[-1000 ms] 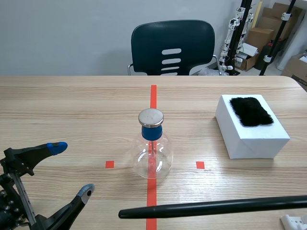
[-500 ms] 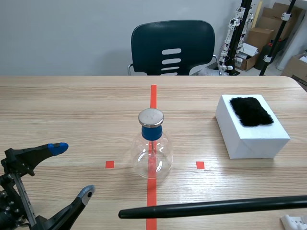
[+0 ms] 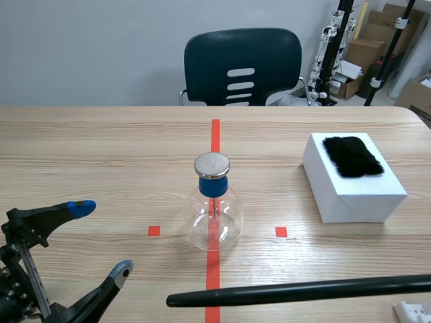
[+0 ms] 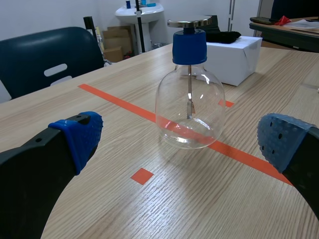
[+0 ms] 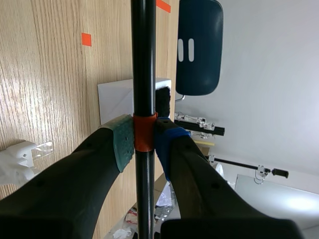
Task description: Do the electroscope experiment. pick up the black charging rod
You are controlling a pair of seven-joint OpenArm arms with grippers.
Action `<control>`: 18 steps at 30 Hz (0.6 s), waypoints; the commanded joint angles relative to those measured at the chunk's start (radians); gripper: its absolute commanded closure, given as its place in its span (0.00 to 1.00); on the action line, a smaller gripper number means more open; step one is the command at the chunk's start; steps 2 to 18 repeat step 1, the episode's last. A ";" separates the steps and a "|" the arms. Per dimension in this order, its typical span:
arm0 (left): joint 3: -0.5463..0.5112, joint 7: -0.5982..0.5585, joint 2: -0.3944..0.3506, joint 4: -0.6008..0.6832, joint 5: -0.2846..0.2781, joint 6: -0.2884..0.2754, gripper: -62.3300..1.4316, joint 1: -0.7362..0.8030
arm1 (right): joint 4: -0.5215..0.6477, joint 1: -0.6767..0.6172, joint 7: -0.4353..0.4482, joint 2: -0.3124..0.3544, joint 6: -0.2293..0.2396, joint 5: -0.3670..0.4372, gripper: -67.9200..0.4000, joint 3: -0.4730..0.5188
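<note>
Gripping the black rod (image 3: 296, 291) at its orange band (image 5: 144, 133) between the right fingers (image 5: 122, 142), holding it level over the worktop (image 3: 101, 155), clear of the glass flask (image 3: 213, 219); leaving the left fingers (image 4: 79, 137) spread, empty.

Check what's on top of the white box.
A black fur patch lies on the white box, covering much of its top face. Nothing else shows there. The box surface under the fur is hidden, as is anything inside the box.
</note>
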 commanded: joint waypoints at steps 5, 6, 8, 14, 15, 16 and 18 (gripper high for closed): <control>-0.001 -0.016 0.005 0.010 -0.006 -0.001 0.00 -0.003 | 0.003 -0.002 0.003 0.005 -0.008 0.015 0.99 0.002; -0.001 -0.016 0.005 0.010 -0.006 -0.001 0.00 -0.003 | 0.003 -0.002 0.003 0.005 -0.008 0.015 0.99 0.002; -0.001 -0.016 0.005 0.010 -0.006 -0.001 0.00 -0.003 | 0.003 -0.002 0.003 0.005 -0.008 0.015 0.99 0.002; -0.001 -0.016 0.005 0.010 -0.006 -0.001 0.00 -0.003 | 0.003 -0.002 0.003 0.005 -0.008 0.015 0.99 0.002; -0.001 -0.016 0.005 0.010 -0.006 -0.001 0.00 -0.003 | 0.003 -0.002 0.003 0.005 -0.008 0.015 0.99 0.002; -0.001 -0.016 0.005 0.010 -0.006 -0.001 0.00 -0.003 | 0.003 -0.002 0.003 0.005 -0.008 0.015 0.99 0.002; -0.001 -0.016 0.005 0.010 -0.006 -0.001 0.00 -0.003 | 0.003 -0.002 0.003 0.005 -0.008 0.015 0.99 0.002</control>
